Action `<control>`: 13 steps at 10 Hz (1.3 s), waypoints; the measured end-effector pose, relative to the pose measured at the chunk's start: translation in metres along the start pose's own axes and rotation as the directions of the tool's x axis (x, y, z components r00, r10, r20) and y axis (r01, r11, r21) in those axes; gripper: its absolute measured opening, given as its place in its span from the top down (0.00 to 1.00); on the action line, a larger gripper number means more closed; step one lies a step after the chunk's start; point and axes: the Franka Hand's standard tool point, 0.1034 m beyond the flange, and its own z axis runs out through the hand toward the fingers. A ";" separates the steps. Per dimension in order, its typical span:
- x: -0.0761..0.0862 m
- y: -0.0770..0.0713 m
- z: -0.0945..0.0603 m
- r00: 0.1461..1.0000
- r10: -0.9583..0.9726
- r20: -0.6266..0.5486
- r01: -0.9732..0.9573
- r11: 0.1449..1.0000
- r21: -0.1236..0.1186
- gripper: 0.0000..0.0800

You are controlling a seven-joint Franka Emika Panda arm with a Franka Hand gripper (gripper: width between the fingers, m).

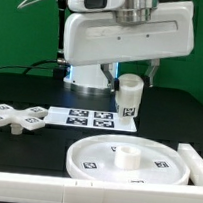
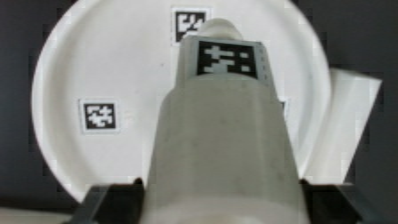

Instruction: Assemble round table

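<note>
Gripper [image 1: 134, 78]: clamped on the tagged cylinder post [image 1: 128, 98], held upright. Rimmed round disc [image 1: 89, 151] lies flat nearby; cross-shaped foot [image 1: 18, 118] well apart from both

Black table [image 1: 30, 88] bears round disc [image 1: 93, 151], cross-shaped foot [image 1: 15, 118], marker board [image 1: 88, 117]; border rail [image 1: 21, 187].

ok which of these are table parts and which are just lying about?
Table parts:
- round disc
- post, clamped between the fingers
- cross-shaped foot

Just lying about:
- marker board
- white border rails
</note>
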 end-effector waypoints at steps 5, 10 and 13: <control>0.016 0.020 -0.005 0.976 -0.100 -0.195 0.078 0.990 -0.119 0.49; 0.030 0.010 0.013 0.974 -0.125 -0.189 0.106 0.988 -0.109 0.49; 0.030 0.010 0.015 0.975 -0.122 -0.187 0.103 0.989 -0.108 0.49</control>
